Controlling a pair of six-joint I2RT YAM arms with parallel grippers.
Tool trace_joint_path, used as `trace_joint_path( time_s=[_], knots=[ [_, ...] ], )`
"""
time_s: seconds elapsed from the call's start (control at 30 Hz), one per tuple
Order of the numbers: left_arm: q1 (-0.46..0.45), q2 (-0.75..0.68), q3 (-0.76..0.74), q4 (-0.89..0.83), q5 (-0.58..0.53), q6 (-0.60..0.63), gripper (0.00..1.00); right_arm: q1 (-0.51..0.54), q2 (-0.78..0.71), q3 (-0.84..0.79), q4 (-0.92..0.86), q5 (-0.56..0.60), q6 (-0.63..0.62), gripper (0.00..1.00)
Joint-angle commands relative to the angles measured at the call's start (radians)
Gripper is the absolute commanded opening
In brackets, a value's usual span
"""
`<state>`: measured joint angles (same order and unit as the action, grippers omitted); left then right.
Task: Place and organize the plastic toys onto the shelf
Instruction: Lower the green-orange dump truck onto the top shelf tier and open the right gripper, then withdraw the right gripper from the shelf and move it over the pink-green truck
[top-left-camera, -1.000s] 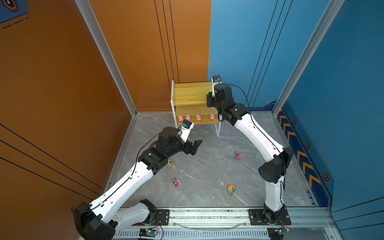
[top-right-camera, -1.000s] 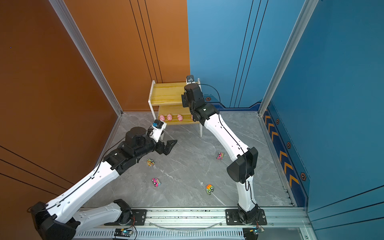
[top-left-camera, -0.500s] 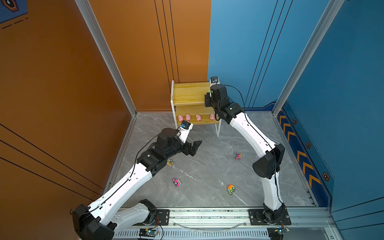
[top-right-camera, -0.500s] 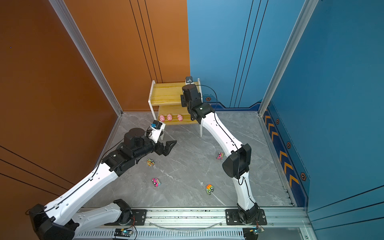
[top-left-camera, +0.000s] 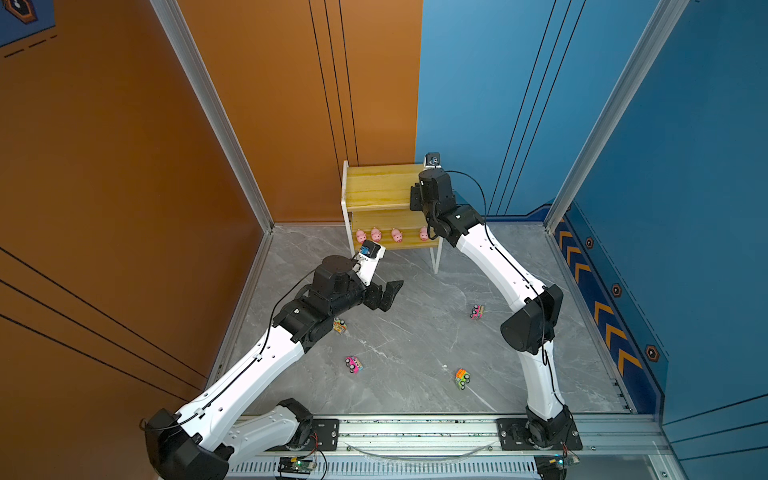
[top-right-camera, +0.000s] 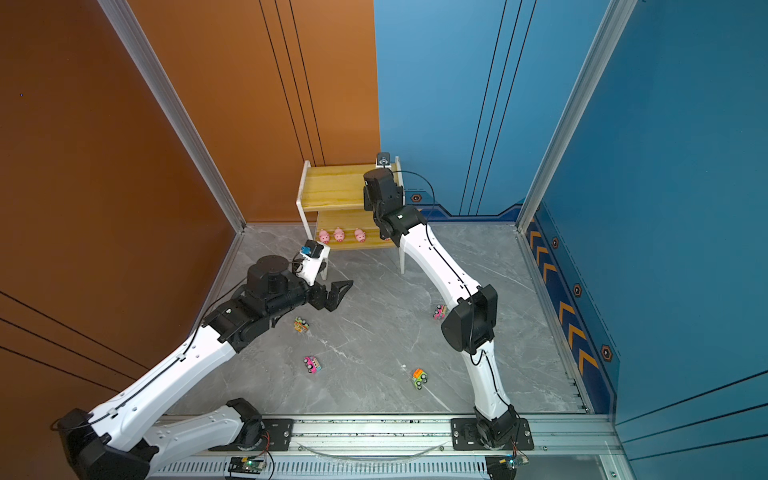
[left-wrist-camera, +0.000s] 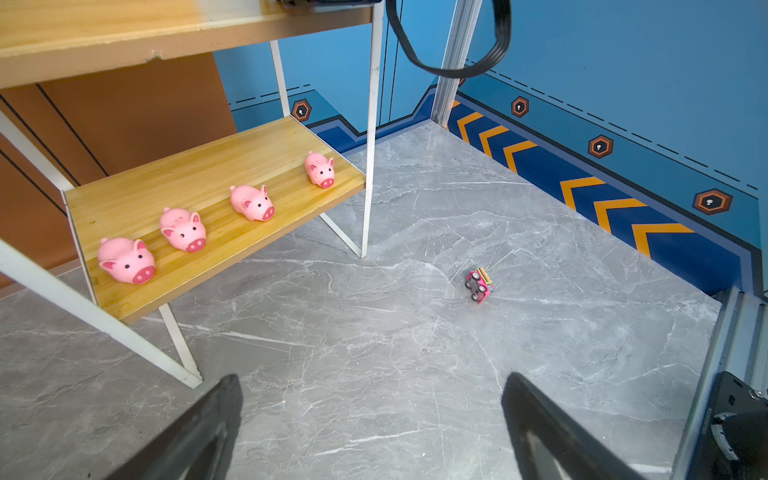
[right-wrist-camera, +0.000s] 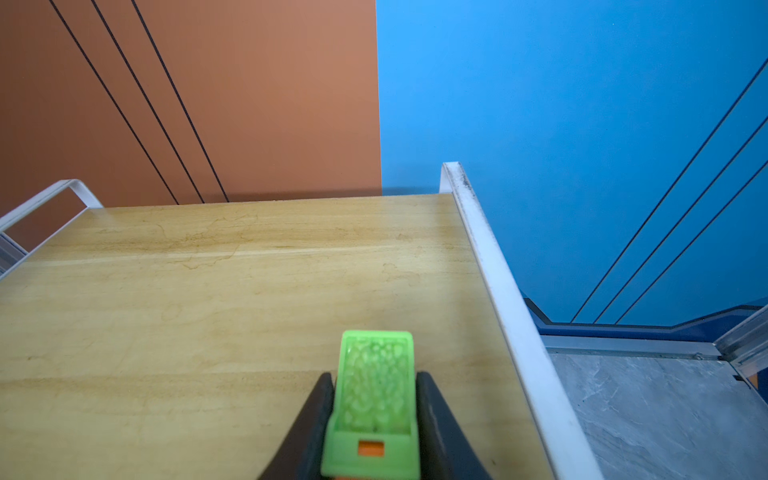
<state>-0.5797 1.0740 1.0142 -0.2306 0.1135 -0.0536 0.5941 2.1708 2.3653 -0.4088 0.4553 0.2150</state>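
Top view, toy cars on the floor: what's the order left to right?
In a top view: yellow-orange car → pink car → green-orange car → tipped pink car, the one nearest the right arm.

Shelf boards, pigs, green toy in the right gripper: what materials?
Shelf boards: wood or wood-look laminate, satin; grain lines show. Pigs: likely soft matte vinyl or rubber; rounded, no glare. Green toy: hard plastic, slightly translucent, moulded texture on top.
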Motion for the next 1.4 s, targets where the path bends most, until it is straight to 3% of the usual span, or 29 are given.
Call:
trace_joint_path(
  time_s=[0.0, 0.47, 0.77, 0.9, 1.03, 1.2, 1.37],
  knots=[
    [0.013, -0.011, -0.005, 0.019, 0.026, -0.019, 0.98, -0.005, 0.028, 0.033, 0.014, 0.03, 0.022, 0.35],
    [0.051, -0.008, -0.012, 0.033, 0.047, -0.04, 0.98, 0.034, -0.029, 0.044, 0.126, 0.025, -0.051, 0.66],
    [0.151, 0.008, -0.02, 0.077, 0.041, -0.121, 0.98, 0.101, -0.169, -0.01, 0.188, 0.061, -0.159, 0.8],
    [0.231, 0.022, -0.018, 0.077, 0.025, -0.188, 0.98, 0.178, -0.315, -0.221, 0.256, 0.096, -0.207, 0.82],
    [0.304, 0.041, -0.014, 0.068, 0.0, -0.248, 0.98, 0.22, -0.513, -0.542, 0.304, 0.105, -0.179, 0.83],
    [0.371, 0.078, 0.004, 0.01, -0.059, -0.28, 0.98, 0.26, -0.733, -0.895, 0.193, 0.098, -0.034, 0.82],
    [0.386, 0.109, 0.009, -0.006, -0.063, -0.3, 0.98, 0.308, -0.944, -1.214, 0.017, 0.187, 0.2, 0.81]
  ],
)
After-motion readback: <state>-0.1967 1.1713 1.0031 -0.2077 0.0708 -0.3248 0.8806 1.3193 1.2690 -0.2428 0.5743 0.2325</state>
